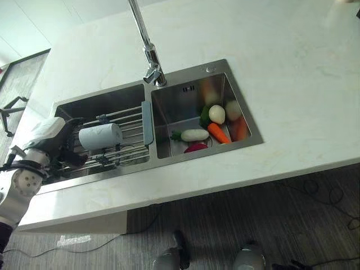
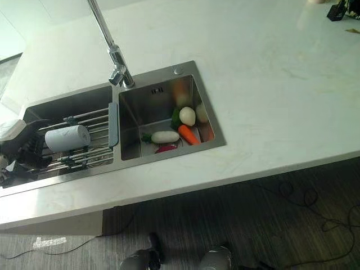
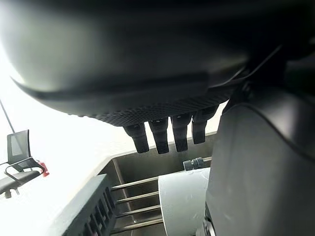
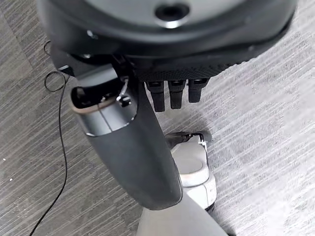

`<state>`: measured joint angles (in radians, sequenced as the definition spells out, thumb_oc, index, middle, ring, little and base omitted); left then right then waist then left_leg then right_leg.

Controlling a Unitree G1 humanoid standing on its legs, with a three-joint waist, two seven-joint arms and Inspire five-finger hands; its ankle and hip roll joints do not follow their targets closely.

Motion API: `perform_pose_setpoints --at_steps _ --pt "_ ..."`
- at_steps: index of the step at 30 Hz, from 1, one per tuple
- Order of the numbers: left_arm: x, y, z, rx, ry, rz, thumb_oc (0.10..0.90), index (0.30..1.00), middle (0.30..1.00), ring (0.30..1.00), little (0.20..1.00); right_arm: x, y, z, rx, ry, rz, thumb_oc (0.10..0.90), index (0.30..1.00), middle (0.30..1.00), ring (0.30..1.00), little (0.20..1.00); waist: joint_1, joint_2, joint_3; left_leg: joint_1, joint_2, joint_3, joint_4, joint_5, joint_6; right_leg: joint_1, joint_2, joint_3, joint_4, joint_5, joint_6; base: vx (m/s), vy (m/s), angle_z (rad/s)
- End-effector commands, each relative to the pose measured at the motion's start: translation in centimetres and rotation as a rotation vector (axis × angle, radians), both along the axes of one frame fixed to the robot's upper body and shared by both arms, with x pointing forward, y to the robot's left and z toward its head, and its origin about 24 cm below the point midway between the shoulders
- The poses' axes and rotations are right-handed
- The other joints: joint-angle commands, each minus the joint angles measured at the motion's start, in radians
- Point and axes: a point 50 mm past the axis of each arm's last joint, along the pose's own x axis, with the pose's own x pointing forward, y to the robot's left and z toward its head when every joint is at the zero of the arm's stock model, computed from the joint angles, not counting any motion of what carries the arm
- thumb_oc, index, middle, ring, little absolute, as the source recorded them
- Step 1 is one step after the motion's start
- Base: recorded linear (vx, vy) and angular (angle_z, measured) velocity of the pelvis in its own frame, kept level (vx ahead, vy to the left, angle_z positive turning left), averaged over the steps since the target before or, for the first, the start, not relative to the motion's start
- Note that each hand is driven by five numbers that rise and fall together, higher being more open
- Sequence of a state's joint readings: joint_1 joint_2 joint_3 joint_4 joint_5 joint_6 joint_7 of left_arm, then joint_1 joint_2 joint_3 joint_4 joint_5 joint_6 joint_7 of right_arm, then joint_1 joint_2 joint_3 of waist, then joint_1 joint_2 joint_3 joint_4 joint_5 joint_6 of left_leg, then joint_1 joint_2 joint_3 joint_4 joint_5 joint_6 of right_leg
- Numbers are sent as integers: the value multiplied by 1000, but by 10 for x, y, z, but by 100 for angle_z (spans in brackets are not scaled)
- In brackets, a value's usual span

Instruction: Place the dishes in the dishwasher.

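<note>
Reaching is the step we judge in hand: our left hand (image 1: 59, 140), fingers (image 3: 162, 140) straight and apart, sits just beside the white cup (image 1: 100, 136) lying on the rack (image 1: 126, 151) over the left sink basin (image 1: 107, 101). Next we must curl around it and lift clear of the basin walls and faucet (image 1: 147, 50). Our right hand (image 4: 172, 59) hangs relaxed over the floor (image 4: 275, 123).

- Left hand (image 1: 59, 147) hovers at the rack (image 1: 121, 140); the white cup (image 1: 100, 136) lies just ahead of its fingers.
- Faucet (image 1: 147, 50) rises beyond, to its right.
</note>
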<state>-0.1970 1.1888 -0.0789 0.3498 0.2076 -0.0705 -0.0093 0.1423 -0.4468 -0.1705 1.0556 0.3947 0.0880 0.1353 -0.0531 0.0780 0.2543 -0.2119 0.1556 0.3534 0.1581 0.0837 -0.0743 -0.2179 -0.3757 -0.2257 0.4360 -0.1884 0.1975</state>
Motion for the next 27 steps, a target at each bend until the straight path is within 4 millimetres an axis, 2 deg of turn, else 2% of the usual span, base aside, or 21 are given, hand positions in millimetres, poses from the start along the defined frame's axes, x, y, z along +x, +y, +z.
perform_pose_setpoints --at_steps 1,15,18,22,27 --pt "3 14 81 12 -311 56 800 900 900 900 900 -3 -25 16 -80 -24 23 800 900 900 900 900 -11 7 -13 -32 110 -93 142 -214 -71 -1 -82 -63 -136 110 64 0 0 0" --pt "14 8 101 60 -360 41 800 900 900 900 900 4 -32 20 -84 -70 18 800 900 900 900 900 -8 -5 36 -68 97 -117 142 -206 -68 -34 -80 -39 -136 123 64 4 9 2" --pt "18 3 102 44 -313 4 800 900 900 900 900 6 -33 21 -86 -75 22 800 900 900 900 900 -5 -4 44 -72 94 -121 142 -205 -68 -37 -81 -38 -136 125 64 14 18 4" --pt "23 2 93 -23 -125 -2 800 900 900 900 900 13 -38 26 -91 -92 47 800 900 900 900 900 5 -4 64 -89 85 -135 142 -200 -66 -44 -85 -35 -136 132 64 3 20 3" --pt "24 7 98 -25 -124 16 800 900 900 900 900 20 -41 29 -92 -114 57 800 900 900 900 900 10 -5 75 -98 82 -141 142 -197 -65 -49 -84 -33 -136 135 64 -6 -2 3"
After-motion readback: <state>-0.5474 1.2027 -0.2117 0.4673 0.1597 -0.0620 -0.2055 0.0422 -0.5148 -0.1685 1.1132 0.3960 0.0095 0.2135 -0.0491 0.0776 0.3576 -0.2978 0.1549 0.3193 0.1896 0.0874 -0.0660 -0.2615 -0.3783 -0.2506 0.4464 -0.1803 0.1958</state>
